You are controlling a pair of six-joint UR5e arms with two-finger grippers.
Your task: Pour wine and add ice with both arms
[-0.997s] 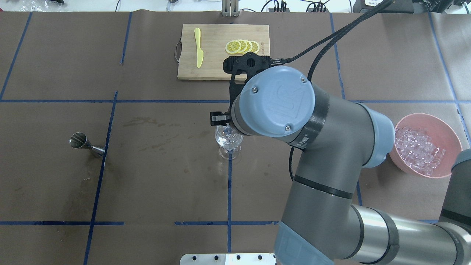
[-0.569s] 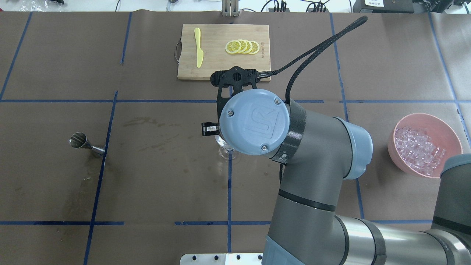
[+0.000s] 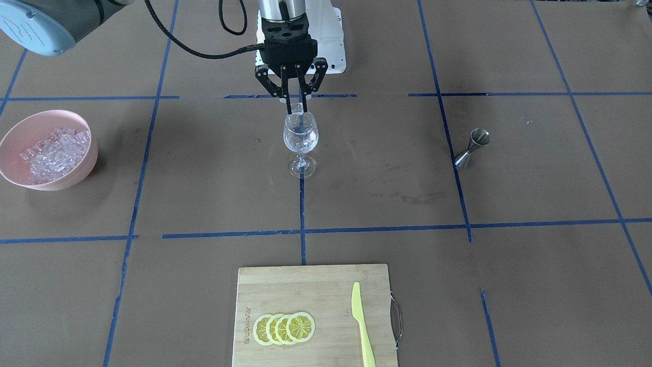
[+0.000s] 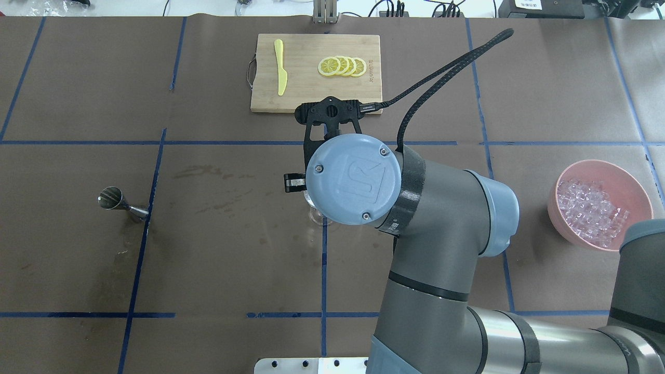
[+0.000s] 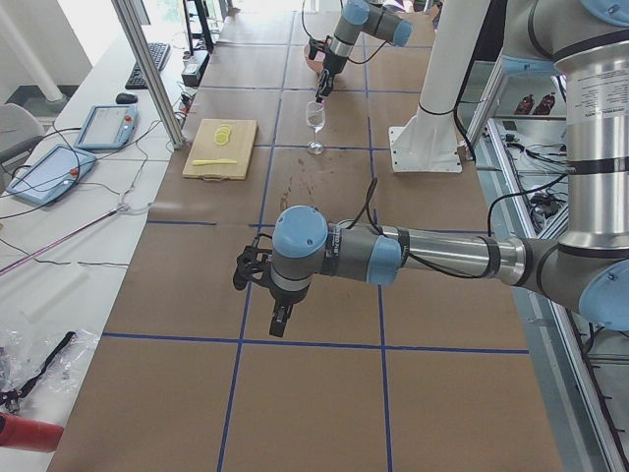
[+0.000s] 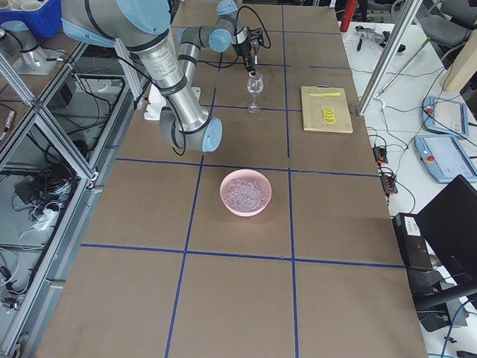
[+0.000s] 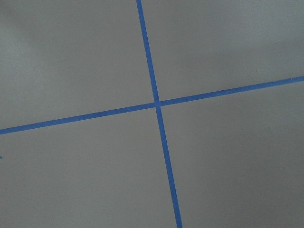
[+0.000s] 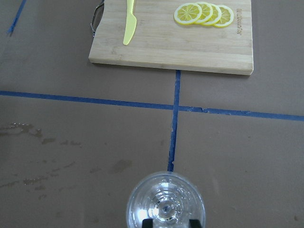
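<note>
The right pincer (image 3: 297, 109) hangs fingers-down in the upper middle of the front-facing view, its tips dipped just inside the mouth of the wine glass (image 3: 300, 137). The wrist view shows the two tips a little apart at the bottom edge closed on something between them, likely an ice cube. The glass stands upright on a blue tape line and looks clear, with no wine colour in it. I cannot tell whether any cubes lie in the bowl. The ice (image 3: 51, 153) sits heaped in the pink bowl (image 3: 71, 173) at the left edge, well apart from the glass. A steel jigger (image 3: 476, 145) stands alone toward the right, and no bottle shows anywhere. The cutting board (image 3: 316, 290) with lemon slices (image 3: 283, 328) and a yellow knife (image 3: 361, 323) lies at the bottom, untouched. The left pincer (image 5: 276, 329) hovers over bare table in the side view, and whether it is apart or together I cannot tell. By my reading an ice drop is in hand. The pour shows no sign of being done, and most of the ice is left.
</note>
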